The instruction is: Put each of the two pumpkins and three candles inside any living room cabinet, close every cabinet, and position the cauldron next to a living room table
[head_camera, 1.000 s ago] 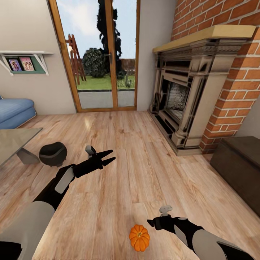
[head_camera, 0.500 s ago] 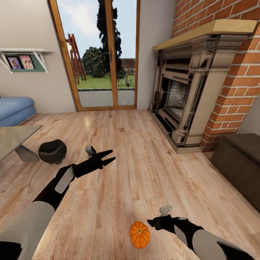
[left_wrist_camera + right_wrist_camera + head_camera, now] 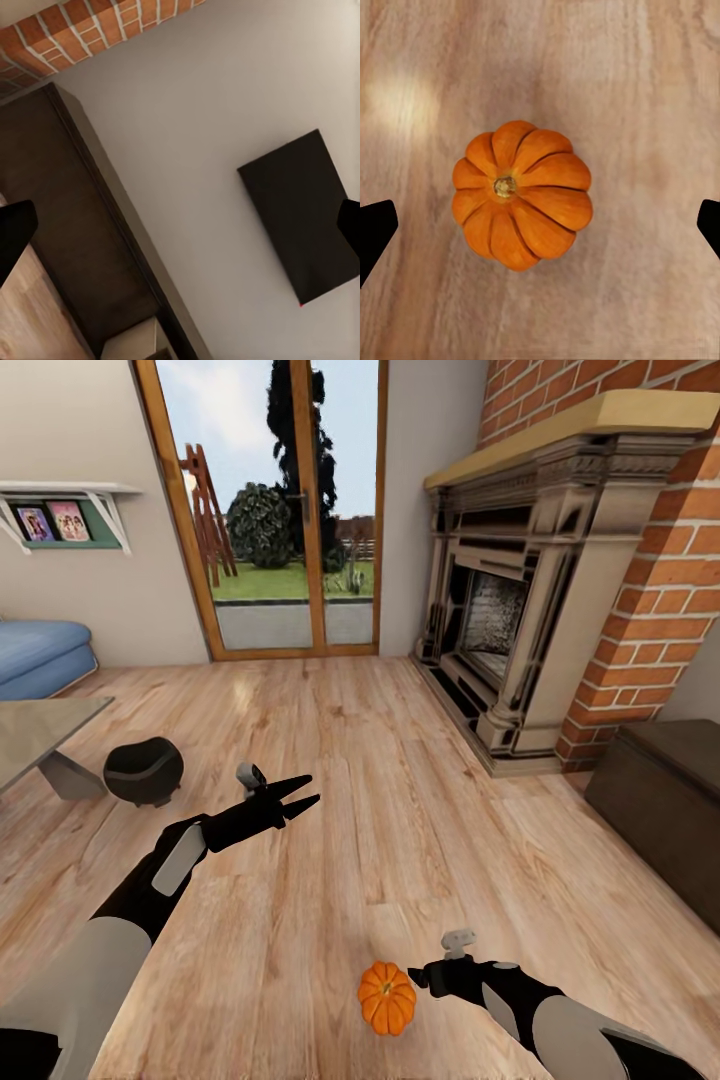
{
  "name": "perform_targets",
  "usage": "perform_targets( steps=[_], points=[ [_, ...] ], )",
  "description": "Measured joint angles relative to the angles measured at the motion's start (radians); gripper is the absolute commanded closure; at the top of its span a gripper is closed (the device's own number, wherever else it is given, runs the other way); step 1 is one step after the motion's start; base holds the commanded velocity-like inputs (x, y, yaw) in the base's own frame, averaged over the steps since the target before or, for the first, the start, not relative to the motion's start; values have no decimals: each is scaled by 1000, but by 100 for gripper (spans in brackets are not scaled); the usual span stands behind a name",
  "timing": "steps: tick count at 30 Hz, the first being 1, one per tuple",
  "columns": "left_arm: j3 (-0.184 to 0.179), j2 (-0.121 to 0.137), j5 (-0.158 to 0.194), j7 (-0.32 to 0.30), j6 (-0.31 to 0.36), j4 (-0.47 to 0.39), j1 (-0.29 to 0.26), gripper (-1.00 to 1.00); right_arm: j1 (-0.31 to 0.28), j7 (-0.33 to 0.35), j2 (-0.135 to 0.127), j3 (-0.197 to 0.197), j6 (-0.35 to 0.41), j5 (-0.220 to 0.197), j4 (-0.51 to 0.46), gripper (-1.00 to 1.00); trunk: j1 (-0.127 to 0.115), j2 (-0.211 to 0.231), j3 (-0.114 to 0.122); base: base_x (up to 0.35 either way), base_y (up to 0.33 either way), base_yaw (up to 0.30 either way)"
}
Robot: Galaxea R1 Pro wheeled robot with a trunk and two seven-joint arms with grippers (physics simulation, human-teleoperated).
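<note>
Pumpkin (image 3: pixel 387 997) sits on the floor (image 3: pixel 400 800) just beside the right hand (image 3: pixel 418 978).

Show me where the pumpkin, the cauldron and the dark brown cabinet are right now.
pumpkin (image 3: pixel 521 193): right wrist view, on its orange top by the stem.
cauldron (image 3: pixel 143 770): head view, on its black rounded body.
cabinet (image 3: pixel 672 792): head view, on its dark front near the flat top.
</note>
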Motion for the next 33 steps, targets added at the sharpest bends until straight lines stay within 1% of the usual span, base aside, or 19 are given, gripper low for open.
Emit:
perform_targets(
  steps=[17, 23, 25, 28, 29, 30, 32, 33],
  points=[
    [0, -1, 0, 1, 0, 0, 0, -100, 0, 2, -3, -1, 0, 1, -6, -100, 8, -4, -66, 0, 0, 0],
    [0, -2, 0, 1, 0, 0, 0, -100, -5, 45, -13, -16, 17, 1, -30, -100, 10, -5, -89, 0, 0, 0],
    [0, -2, 0, 1, 0, 0, 0, -100, -11, 53, -13, -21, 32, 0, -53, -100, 11, -6, -97, 0, 0, 0],
    [0, -2, 0, 1, 0, 0, 0, -100, -18, 58, -14, -23, 77, -2, -92, -100, 13, -7, -108, 0, 0, 0],
    [0, -2, 0, 1, 0, 0, 0, -100, -22, 60, -14, -24, 105, -9, -121, -100, 13, -7, -112, 0, 0, 0],
    [0, -3, 0, 1, 0, 0, 0, -100, -25, 62, -12, -24, 128, -27, -155, -100, 13, -7, -116, 0, 0, 0],
    [-1, -6, 0, 1, 0, 0, 0, -100, -25, 62, -11, -23, 138, -49, -172, -100, 14, -7, -124, 0, 0, 0],
    [-1, -7, 0, 1, 0, 0, 0, -100, -26, 63, -10, -23, 140, -54, -174, -100, 15, -8, -128, 0, 0, 0]
  ],
)
